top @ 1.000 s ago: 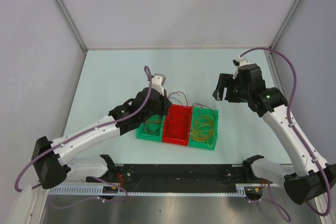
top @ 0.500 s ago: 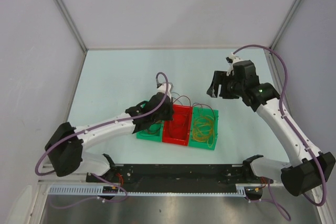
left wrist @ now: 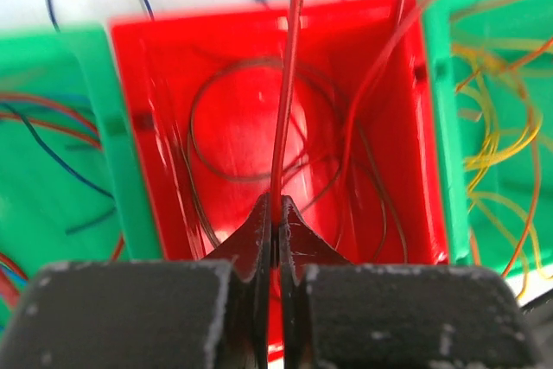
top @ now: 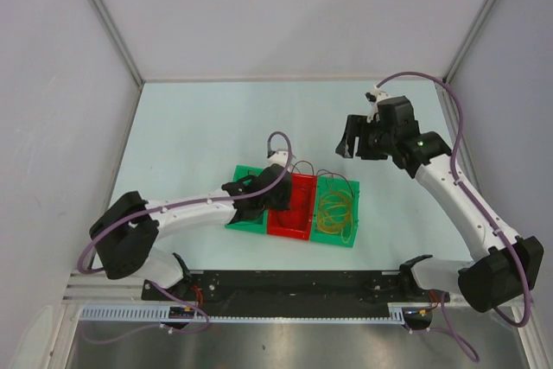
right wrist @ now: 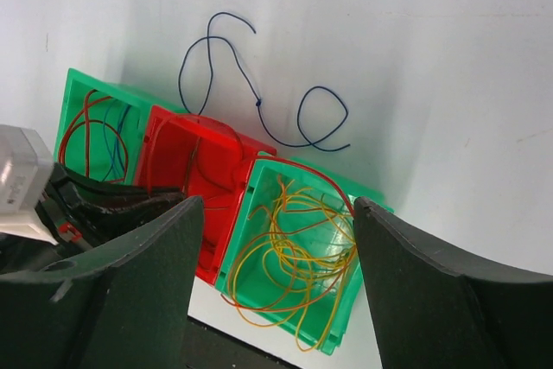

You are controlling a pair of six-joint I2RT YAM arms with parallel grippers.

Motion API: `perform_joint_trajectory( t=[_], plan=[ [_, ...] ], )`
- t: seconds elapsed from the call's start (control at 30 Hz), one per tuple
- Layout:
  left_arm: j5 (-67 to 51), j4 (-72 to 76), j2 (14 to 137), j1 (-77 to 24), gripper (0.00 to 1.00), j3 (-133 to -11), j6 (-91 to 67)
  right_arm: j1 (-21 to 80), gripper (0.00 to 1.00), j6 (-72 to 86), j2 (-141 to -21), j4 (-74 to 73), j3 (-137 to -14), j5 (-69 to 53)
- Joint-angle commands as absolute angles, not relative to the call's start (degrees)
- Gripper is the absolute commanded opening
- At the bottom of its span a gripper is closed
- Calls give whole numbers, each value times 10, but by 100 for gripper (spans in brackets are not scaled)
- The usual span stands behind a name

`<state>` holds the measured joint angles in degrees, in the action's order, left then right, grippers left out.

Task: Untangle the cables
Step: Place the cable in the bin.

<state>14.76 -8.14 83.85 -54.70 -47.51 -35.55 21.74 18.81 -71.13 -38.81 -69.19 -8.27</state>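
Note:
My left gripper is shut on a thin red cable that rises from its jaws over the red bin. In the top view this gripper sits low over the red bin. Yellow-orange cables lie coiled in the right green bin. A red cable arches over that bin's far rim. Red and blue cables lie in the left green bin. A loose blue cable lies on the table beyond the bins. My right gripper hangs open above the bins, holding nothing.
The three bins stand side by side near the table's front edge. Grey walls enclose the table on three sides. Purple hoses loop off both arms. A black rail runs along the front.
My left arm has moved down over the red bin, still gripping the red cable. My right gripper has drifted slightly left and its jaws have narrowed a little.

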Motion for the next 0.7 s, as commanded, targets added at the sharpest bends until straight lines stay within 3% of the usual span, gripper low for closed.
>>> perform_joint_trajectory(
  t=[0.0, 0.17, 0.67],
  plan=[
    [167, -97, 831, -564, 8, -463, -390, 216, 74, 178, -716, -359, -692, -93],
    [190, -150, 811, -566, 42, -483, -389, 216, 74, 179, -718, -357, -693, -94],
    [199, -255, 734, -566, 74, -601, -339, 216, 75, 186, -702, -376, -704, -84]
  ],
)
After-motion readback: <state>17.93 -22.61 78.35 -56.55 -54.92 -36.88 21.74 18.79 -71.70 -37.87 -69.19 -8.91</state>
